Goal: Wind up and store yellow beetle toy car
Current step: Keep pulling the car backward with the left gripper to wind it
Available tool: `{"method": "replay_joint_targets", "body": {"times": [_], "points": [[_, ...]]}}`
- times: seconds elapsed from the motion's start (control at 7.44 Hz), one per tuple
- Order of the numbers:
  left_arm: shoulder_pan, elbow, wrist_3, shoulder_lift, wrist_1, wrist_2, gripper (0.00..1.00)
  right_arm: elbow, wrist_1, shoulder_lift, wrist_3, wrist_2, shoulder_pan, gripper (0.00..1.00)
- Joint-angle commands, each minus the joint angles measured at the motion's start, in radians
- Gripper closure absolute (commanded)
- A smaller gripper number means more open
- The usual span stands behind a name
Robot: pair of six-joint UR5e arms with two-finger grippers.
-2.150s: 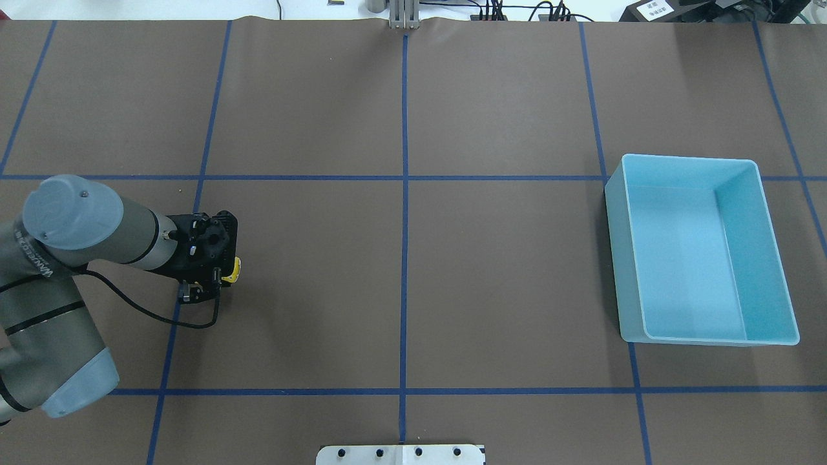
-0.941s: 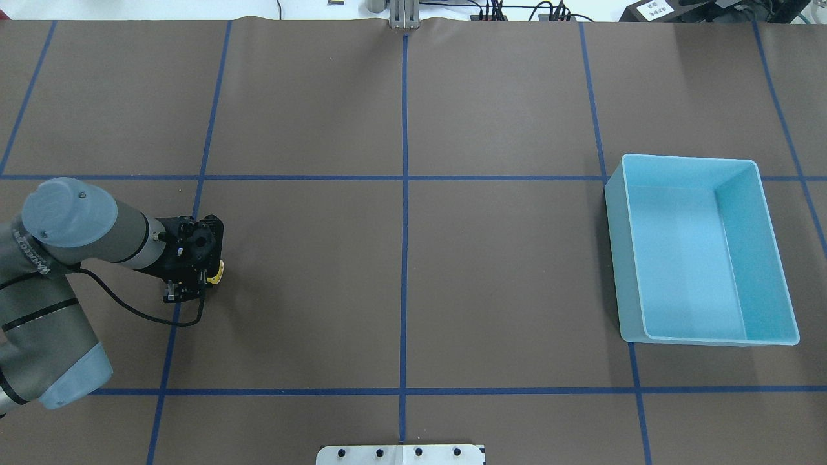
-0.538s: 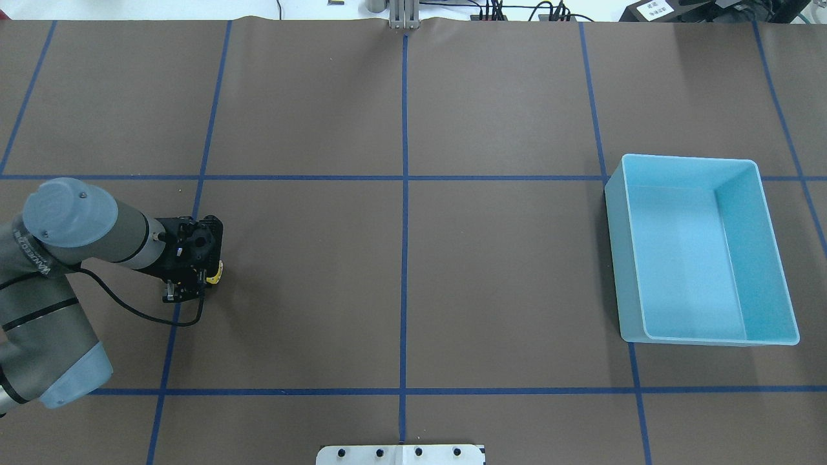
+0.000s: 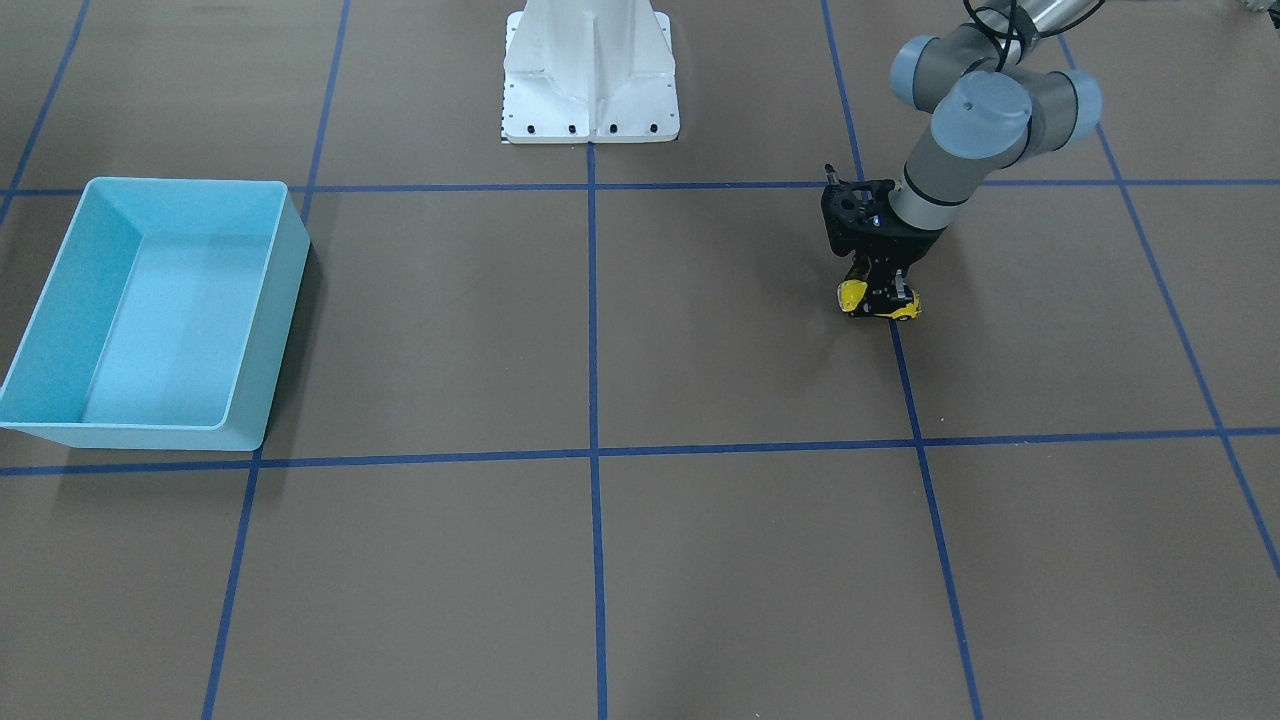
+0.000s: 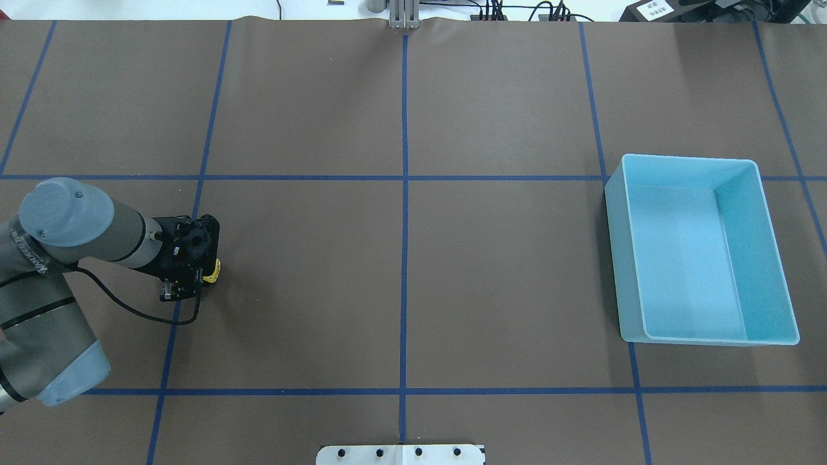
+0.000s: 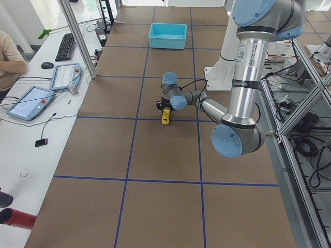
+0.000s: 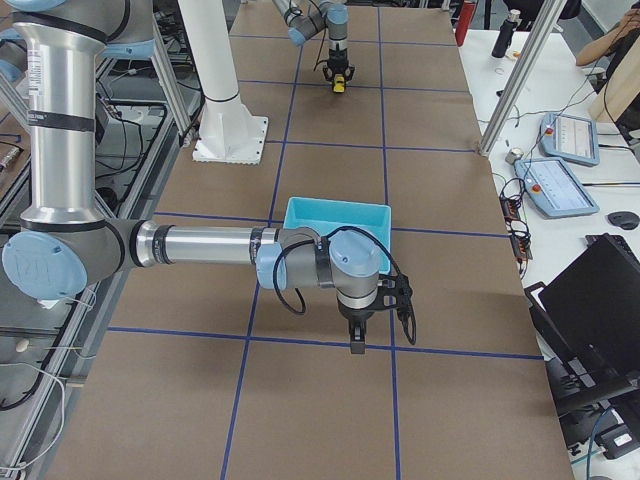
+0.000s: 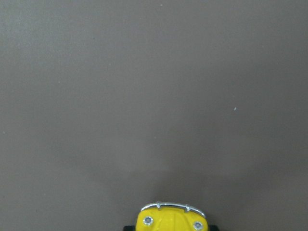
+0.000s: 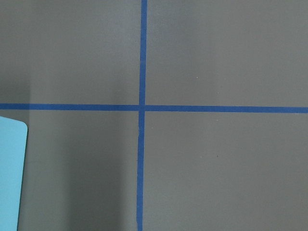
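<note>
Across the table, the left arm's black two-finger gripper (image 4: 880, 298) is clamped on the tiny yellow rounded beetle toy car (image 4: 851, 295), down at the brown table mat (image 4: 700, 340) and well apart from the light blue rectangular plastic bin (image 4: 272, 330). From the right end, the right gripper (image 7: 357, 343) hangs near the bin; I cannot tell how its jaws stand.

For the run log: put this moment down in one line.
left gripper: shut on car, car on table | right gripper: state unclear, near bin | bin: empty
</note>
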Motion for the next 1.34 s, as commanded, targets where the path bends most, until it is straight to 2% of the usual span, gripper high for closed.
{"method": "replay_joint_targets", "body": {"times": [0.0, 0.4, 1.21], "points": [[-0.004, 0.004, 0.0, 0.001, -0.02, -0.002, 0.97, 0.001, 0.0, 0.0, 0.0, 0.002, 0.0, 0.0], [-0.011, 0.002, 0.002, 0.047, -0.081, -0.003, 0.97, -0.001, 0.0, 0.0, 0.0, 0.0, 0.0, 0.0], [-0.021, 0.012, 0.003, 0.066, -0.115, -0.005, 0.97, 0.001, 0.002, 0.0, -0.002, 0.0, 0.0, 0.0]]}}
